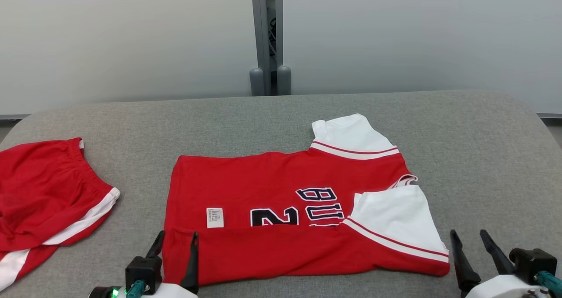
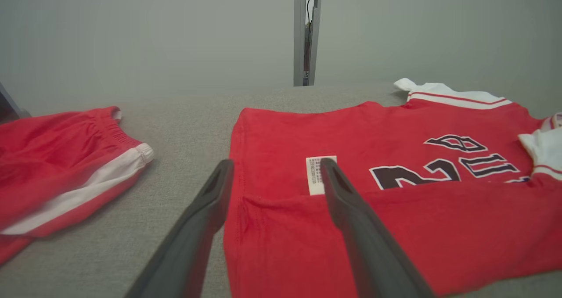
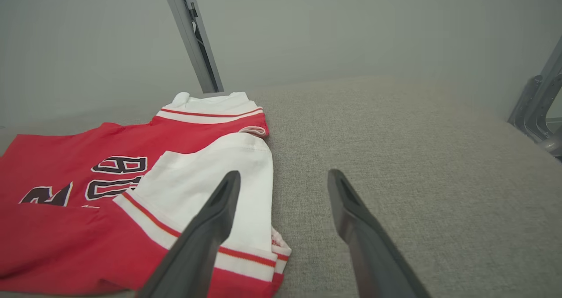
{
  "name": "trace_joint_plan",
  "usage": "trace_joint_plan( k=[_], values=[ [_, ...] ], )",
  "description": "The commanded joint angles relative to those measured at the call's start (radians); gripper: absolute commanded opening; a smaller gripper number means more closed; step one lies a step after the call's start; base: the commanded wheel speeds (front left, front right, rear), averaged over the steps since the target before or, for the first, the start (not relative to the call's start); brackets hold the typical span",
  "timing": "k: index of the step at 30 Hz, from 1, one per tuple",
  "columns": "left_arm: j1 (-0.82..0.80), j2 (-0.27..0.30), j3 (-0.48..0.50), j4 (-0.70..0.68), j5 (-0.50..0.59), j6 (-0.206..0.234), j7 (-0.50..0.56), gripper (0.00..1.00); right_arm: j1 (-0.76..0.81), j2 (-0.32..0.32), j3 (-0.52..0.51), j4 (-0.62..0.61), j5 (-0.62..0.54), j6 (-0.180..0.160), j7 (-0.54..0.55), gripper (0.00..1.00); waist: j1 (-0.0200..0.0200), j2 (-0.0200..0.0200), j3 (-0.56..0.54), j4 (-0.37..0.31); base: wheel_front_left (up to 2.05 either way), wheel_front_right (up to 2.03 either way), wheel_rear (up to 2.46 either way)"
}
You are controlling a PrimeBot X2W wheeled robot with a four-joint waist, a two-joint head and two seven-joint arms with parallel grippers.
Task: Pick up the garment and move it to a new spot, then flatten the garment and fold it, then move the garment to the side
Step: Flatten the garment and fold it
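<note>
Right now the red jersey (image 1: 281,210) lies flat in the middle of the grey padded table (image 1: 483,157), close to its near edge, with the collar end toward the robot's right and the hem toward its left. Its near long side is folded up over the body, covering the lower part of the dark number and letters, and the white sleeve (image 1: 395,223) on that side is turned in on top of the red cloth. A small white label (image 1: 215,217) shows just above the fold line. The left gripper (image 1: 178,233) is at the jersey's near left corner with its fingers spread wide and nothing between them: one finger is over bare table just beside the hem, the other over the folded strip, and I cannot tell whether either touches the cloth. The right gripper (image 1: 467,232) is also spread wide and empty, over bare table just beside the sleeve end. A pair of red shorts (image 1: 44,192) with white trim lies well apart at the table's left end
</note>
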State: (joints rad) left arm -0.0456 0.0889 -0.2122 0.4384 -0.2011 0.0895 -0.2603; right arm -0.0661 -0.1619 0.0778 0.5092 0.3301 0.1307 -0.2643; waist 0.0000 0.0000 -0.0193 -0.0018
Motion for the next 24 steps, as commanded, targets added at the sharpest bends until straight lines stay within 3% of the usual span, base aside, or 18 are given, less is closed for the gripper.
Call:
trace_joint_plan(
  k=[1, 12, 19, 24],
  values=[
    [-0.008, 0.003, 0.008, 0.035, 0.012, -0.017, -0.004, 1.00, -0.005, -0.012, 0.016, 0.029, 0.021, 0.000, -0.002, 1.00, 0.0000, 0.0000, 0.002, -0.003, 0.00, 0.00, 0.00],
    [-0.088, -0.018, 0.015, 0.333, -0.004, -0.046, -0.003, 1.00, -0.068, -0.031, 0.141, 0.204, 0.191, 0.000, -0.002, 1.00, 0.0000, 0.0000, 0.012, -0.009, 0.00, 0.00, 0.00],
    [-0.135, -0.022, 0.010, 0.447, -0.008, -0.029, -0.003, 1.00, -0.113, -0.043, 0.219, 0.277, 0.271, 0.000, -0.002, 1.00, 0.0000, 0.0000, 0.020, -0.003, 0.00, 0.00, 0.00],
    [-0.164, -0.026, -0.003, 0.503, -0.013, -0.046, -0.001, 1.00, -0.145, -0.039, 0.276, 0.317, 0.314, 0.000, -0.002, 1.00, 0.0000, 0.0000, 0.023, 0.001, 0.00, 0.00, 0.00]
  ],
)
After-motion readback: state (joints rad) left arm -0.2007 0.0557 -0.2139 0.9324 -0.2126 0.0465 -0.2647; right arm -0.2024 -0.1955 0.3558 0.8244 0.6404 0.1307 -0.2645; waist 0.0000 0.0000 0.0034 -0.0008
